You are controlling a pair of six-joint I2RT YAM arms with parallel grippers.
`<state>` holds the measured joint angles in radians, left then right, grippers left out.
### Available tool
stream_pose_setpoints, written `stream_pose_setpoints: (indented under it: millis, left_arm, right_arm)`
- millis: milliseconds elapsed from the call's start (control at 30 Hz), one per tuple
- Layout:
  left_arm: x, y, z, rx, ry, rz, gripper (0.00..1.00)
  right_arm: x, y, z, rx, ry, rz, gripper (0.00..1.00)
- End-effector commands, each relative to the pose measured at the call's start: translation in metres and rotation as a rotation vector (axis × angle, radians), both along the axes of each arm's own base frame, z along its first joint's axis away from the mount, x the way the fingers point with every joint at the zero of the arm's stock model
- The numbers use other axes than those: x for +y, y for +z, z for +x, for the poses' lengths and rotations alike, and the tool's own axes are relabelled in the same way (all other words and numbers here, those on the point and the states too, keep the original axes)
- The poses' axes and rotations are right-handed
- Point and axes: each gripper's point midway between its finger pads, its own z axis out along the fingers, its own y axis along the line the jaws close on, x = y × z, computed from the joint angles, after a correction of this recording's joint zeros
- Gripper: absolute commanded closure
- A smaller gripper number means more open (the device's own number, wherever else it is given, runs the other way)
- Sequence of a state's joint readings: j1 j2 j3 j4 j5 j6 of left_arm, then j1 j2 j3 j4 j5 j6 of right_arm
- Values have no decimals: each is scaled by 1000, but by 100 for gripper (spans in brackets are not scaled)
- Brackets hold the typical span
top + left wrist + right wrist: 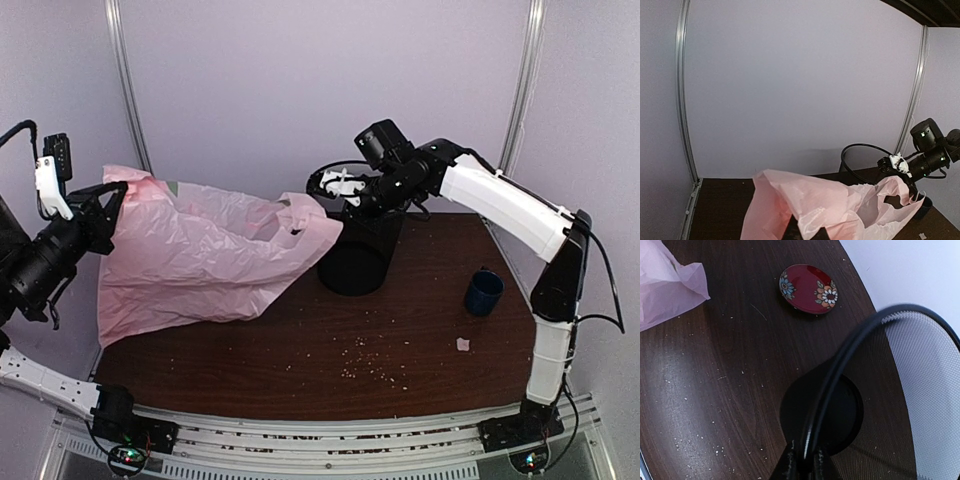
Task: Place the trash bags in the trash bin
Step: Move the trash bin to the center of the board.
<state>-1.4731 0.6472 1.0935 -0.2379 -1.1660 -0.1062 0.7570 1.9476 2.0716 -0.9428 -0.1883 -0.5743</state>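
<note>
Pink crinkled plastic: one trash bag (200,250), pinched by the left jaws above the table (300,350). Right jaws clamp one mesh trash bin (365,250) by its rim. One blue mug (484,292), one red floral dish (808,288).

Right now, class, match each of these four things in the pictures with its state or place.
Things: 1 trash bag; 2 trash bin; 3 mug; 4 red dish.
States: a rim clamped by the right gripper; b flower-painted, lying on the table; c held up by the left gripper; d dark blue, standing upright.
Pairs: 1-c, 2-a, 3-d, 4-b.
</note>
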Motion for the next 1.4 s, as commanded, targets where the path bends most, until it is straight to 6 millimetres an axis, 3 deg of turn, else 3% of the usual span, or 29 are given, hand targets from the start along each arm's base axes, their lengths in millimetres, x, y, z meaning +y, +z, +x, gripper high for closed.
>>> stream_pose_setpoints:
  millis: [0, 200, 333, 600, 800, 933, 1033, 1200, 1367]
  left_arm:
    - [15, 29, 0, -37, 28, -47, 100]
    - [36, 61, -1, -101, 73, -77, 100]
    - [39, 78, -2, -131, 81, -82, 100]
    - [24, 108, -3, -191, 84, -38, 100]
    - [-2, 127, -3, -232, 70, 19, 100]
    - [-18, 132, -3, -249, 53, 39, 100]
    - [-28, 138, -5, -269, 30, 40, 100]
    - [-38, 157, -9, -318, -4, 26, 100]
    - [-44, 186, -15, -407, -7, 11, 100]
  right_arm:
    - [7, 9, -23, 27, 61, 4, 92]
    - [16, 42, -65, 9, 157, 62, 97]
    - [23, 57, -101, 10, 230, 94, 97]
    - [35, 51, -174, 36, 378, 80, 97]
    - [41, 52, -191, 31, 411, 85, 97]
    - [42, 70, -194, 11, 425, 131, 96]
    - [42, 73, -192, -2, 418, 137, 89]
    - [40, 68, -192, 10, 411, 124, 53]
    - [27, 94, -199, -28, 405, 188, 38]
